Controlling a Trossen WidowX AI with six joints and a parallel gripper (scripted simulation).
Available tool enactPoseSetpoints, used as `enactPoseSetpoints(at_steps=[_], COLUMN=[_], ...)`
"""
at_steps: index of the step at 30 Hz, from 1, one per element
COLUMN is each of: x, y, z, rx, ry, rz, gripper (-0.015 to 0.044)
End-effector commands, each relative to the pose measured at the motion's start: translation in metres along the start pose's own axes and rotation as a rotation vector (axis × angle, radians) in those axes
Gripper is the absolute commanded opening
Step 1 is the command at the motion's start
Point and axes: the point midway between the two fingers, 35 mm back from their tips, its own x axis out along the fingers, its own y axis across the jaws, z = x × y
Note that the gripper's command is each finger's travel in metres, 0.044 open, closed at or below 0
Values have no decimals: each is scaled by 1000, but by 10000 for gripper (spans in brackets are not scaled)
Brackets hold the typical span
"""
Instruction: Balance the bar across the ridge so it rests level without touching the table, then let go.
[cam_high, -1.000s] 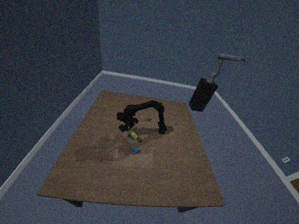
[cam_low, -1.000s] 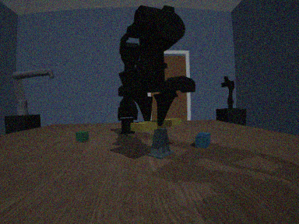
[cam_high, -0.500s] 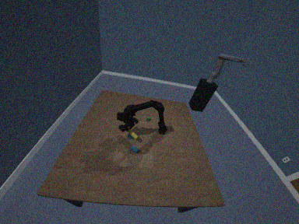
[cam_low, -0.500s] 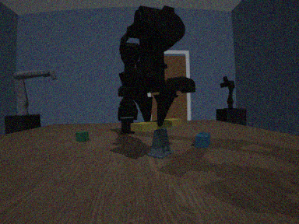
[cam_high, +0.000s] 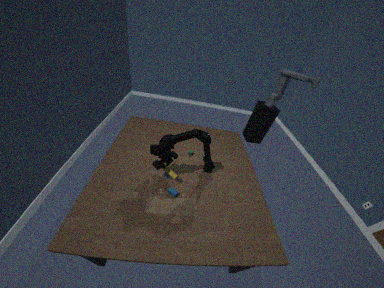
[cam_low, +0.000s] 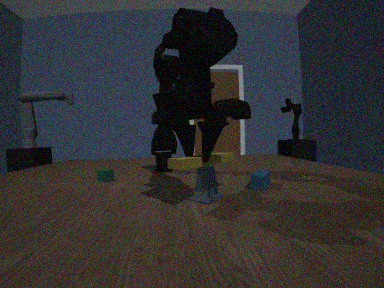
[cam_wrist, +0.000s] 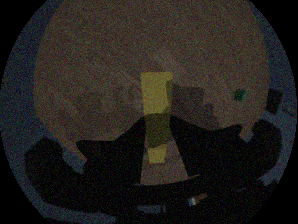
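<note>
Between the gripper's black fingertips (cam_low: 198, 159), the yellow bar (cam_high: 172, 174) (cam_low: 186, 162) (cam_wrist: 157, 92) is pinched, its long axis running out ahead in the wrist view. In the exterior view the grey ridge (cam_low: 206, 185), a flared, tapering stand, appears nearer the camera, below the bar; whether they touch, I cannot tell. The smooth bar probably needs centring there before release. Wood-grained table (cam_high: 225, 215) (cam_low: 150, 240) (cam_wrist: 150, 30); plain blue block (cam_high: 173, 192) (cam_low: 260, 180) beside the ridge.

I see a yellow bar (cam_high: 173, 174) (cam_low: 185, 163) (cam_wrist: 156, 92), blue block (cam_high: 173, 191) (cam_low: 260, 180), green block (cam_high: 191, 153) (cam_low: 105, 175) (cam_wrist: 240, 95), grey-blue ridge (cam_low: 206, 186) and brown, wood-grained counter (cam_high: 225, 215) (cam_low: 150, 240) (cam_wrist: 115, 45).
</note>
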Motion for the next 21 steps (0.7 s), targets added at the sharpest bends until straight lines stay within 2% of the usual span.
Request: enactPoseSetpoints(at_steps=[1,21], x=[0,2], y=[0,0], z=[1,1], rx=[5,5], ry=[-4,-4], rz=[1,1], gripper=[0,0])
